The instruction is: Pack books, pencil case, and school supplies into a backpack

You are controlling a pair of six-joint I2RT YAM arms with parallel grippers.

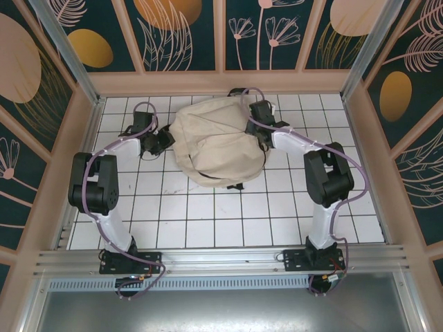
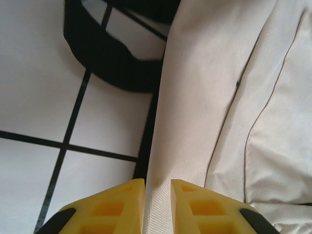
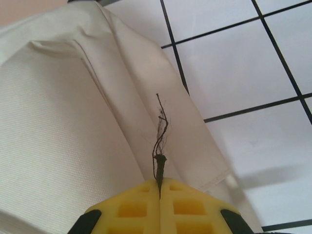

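Note:
The cream-beige backpack (image 1: 218, 142) lies bulging on the white tiles at the back centre. My left gripper (image 1: 165, 142) sits at its left side. In the left wrist view its yellow fingers (image 2: 122, 204) stand a little apart, with a ridge of backpack fabric (image 2: 219, 97) running through the narrow gap at the left gripper (image 2: 157, 181). My right gripper (image 1: 263, 135) is at the bag's right side. In the right wrist view the right gripper (image 3: 160, 181) is shut on a thin dark zip pull (image 3: 160, 165) with frayed thread, over the backpack (image 3: 58, 122). The books, pencil case and school supplies are out of view.
A black strap (image 2: 112, 68) curls on the tiles left of the bag, and another black bit (image 1: 235, 185) pokes out at its front edge. Wooden walls (image 1: 90, 131) enclose the tiled table (image 1: 208, 221). An aluminium rail (image 1: 221, 259) runs along the near edge.

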